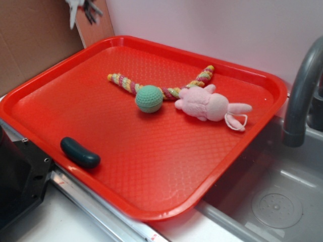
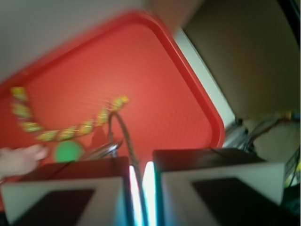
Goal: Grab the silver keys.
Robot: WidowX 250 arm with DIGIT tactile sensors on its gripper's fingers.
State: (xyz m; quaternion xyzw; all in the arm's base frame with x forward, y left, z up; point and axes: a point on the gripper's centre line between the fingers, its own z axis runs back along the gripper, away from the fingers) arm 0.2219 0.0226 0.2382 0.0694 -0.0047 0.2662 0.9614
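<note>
Much of what matters sits at the edges of our two views. In the exterior view the silver keys (image 1: pixel 89 9) show only as a few thin pale and dark grey blades at the upper left of the frame. They are cut off by the top edge and hang in the air in front of the brown cardboard (image 1: pixel 30 45), above the far left corner of the red tray (image 1: pixel 151 196). We see nothing of the arm there. The wrist view is blurred, so we cannot count the blades. Low and left of centre we make out a shiny grey sliver of the keys (image 2: pixel 106 149) and a dark thin loop arching above it. The gripper (image 2: pixel 141 181) fills the bottom of that frame. Its two fingers (image 2: pixel 61 195) are pressed almost together, with only a bright narrow slit between them, and the loop runs down into that slit, so we read the bunch as pinched there. In the exterior view the blades hang roughly upright, tips toward the tray, the pale one slanting slightly down and left. In the wrist view the shiny part lies slanted, running from lower left to upper right. On the tray, well apart from the keys, a green ball (image 1: pixel 149 98) touches a striped rope toy (image 1: pixel 126 84). A pink plush rabbit (image 1: pixel 204 104) lies just beside the ball, and a dark green pickle toy (image 1: pixel 79 152) lies near the lower left rim. A grey faucet (image 1: pixel 303 85) stands at the right edge of the frame.
</note>
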